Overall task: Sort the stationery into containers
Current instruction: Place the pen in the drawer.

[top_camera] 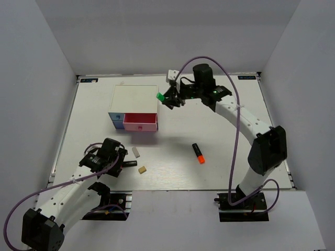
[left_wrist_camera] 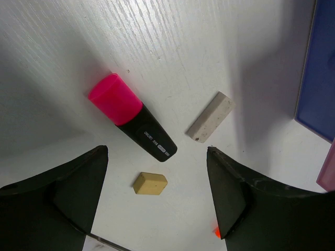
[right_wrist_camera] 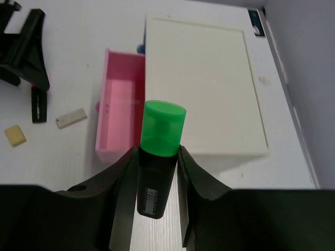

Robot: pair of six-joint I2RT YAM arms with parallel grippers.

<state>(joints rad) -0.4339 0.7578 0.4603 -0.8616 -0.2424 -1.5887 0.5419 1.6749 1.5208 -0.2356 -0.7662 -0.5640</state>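
**Green highlighter held by the box; left claw wide over the pink one**

Nearest, the left arm lies low along the desk, its wrist tipped down. The left claw gapes wide and grips nothing. Its wrist camera shows the pink-capped highlighter lying slantwise between the fingers, the tan eraser just beside its black end and the white eraser near it; from overhead the arm hides the pink cap. The orange-capped highlighter lies alone at mid-desk.

Farther off, the right arm stretches from its raised elbow up to the drawer box. The right claw is clamped on the green-capped highlighter, cap outward, at the box's right edge. Its wrist view looks into the pulled-out pink drawer; the overhead and left wrist views show the blue drawer front beside it.
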